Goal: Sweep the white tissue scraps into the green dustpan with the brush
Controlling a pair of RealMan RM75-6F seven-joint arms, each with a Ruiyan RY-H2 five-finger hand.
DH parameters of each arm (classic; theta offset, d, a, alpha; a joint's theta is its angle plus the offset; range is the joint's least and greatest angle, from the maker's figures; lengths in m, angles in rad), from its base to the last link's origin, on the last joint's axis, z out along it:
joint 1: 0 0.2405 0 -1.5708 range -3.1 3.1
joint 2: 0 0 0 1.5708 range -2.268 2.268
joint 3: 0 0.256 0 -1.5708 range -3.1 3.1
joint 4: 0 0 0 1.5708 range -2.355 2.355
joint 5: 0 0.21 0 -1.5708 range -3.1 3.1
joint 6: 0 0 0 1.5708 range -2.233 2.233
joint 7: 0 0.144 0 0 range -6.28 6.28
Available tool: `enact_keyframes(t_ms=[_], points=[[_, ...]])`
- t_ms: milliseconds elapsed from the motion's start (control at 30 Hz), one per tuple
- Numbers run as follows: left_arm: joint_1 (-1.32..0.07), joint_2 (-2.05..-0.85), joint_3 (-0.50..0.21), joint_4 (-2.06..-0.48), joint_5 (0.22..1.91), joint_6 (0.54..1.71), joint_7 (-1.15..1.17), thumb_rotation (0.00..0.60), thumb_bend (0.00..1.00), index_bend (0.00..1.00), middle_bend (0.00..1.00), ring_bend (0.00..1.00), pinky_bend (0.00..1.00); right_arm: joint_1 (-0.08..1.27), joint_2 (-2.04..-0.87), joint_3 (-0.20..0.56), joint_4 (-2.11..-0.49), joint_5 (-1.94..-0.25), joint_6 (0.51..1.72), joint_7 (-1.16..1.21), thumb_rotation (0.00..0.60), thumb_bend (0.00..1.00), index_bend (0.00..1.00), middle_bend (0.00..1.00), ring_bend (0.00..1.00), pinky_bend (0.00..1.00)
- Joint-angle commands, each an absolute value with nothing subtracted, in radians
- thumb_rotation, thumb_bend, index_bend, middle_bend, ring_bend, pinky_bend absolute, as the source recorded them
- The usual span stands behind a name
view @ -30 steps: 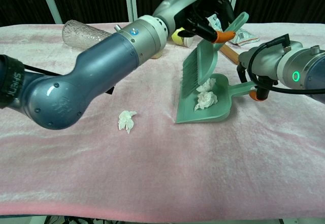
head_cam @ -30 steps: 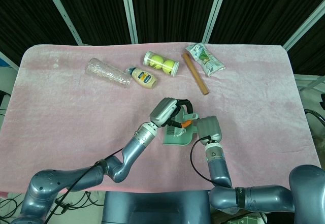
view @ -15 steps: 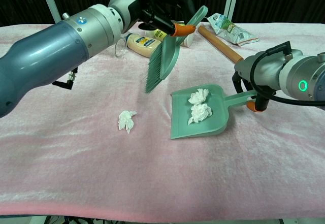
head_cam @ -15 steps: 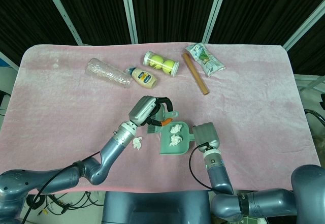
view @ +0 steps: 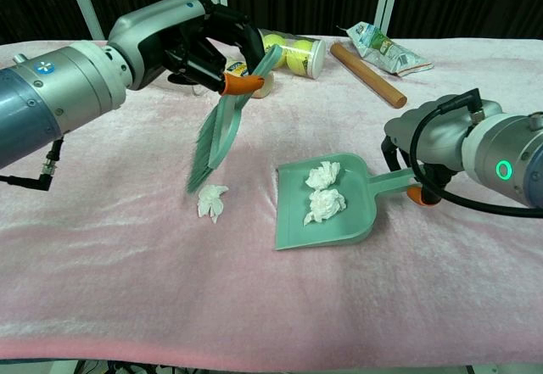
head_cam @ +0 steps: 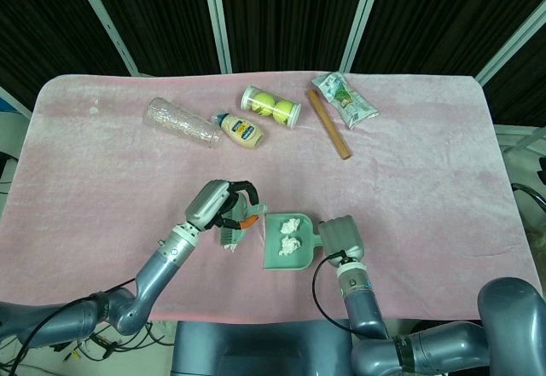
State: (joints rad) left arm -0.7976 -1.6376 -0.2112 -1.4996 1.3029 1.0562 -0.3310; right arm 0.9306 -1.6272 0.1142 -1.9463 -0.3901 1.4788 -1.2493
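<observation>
My left hand (view: 191,45) (head_cam: 217,205) grips the green brush (view: 219,128) by its handle, bristles hanging just above a white tissue scrap (view: 210,200) on the pink cloth. In the head view the brush (head_cam: 231,234) covers most of that scrap. My right hand (view: 428,141) (head_cam: 339,238) holds the handle of the green dustpan (view: 335,223) (head_cam: 276,253), which lies flat to the right of the scrap. Two tissue scraps (view: 322,191) (head_cam: 290,234) lie inside the pan.
At the back stand a clear plastic bottle (head_cam: 180,122), a mayonnaise bottle (head_cam: 240,130), a tube of tennis balls (head_cam: 271,107) (view: 293,52), a wooden stick (head_cam: 328,124) (view: 367,74) and a snack packet (head_cam: 345,99) (view: 384,48).
My left hand carried the brush out of the dustpan and leftward to above the loose scrap. The dustpan slid left and toward the front edge with my right hand.
</observation>
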Motion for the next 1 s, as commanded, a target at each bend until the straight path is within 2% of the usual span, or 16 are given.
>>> enact_keyframes(t_ms=[33,567,1000], points=[[-0.781,-1.629,-0.201,-1.506,1.302,1.060,-0.339,0.600,0.37,0.64,0.63,0.89,1.00,0.932,-1.637,0.111,-1.947,-0.391,1.484,-1.255,0.600,0.49,0.61,0.58,0.71,0.83],[-0.739,-1.677,-0.162,-1.466,1.303,1.038,-0.345,0.600,0.37,0.64,0.63,0.89,1.00,0.926,-1.657,0.106,-1.932,-0.389,1.495,-1.261,0.600,0.49,0.61,0.58,0.71,0.83],[-0.765,-1.806,-0.196,-1.389,1.307,1.021,-0.333,0.600,0.37,0.64,0.63,0.89,1.00,0.917,-1.641,0.109,-1.932,-0.393,1.485,-1.248,0.600,0.49,0.61,0.58,0.71,0.83]])
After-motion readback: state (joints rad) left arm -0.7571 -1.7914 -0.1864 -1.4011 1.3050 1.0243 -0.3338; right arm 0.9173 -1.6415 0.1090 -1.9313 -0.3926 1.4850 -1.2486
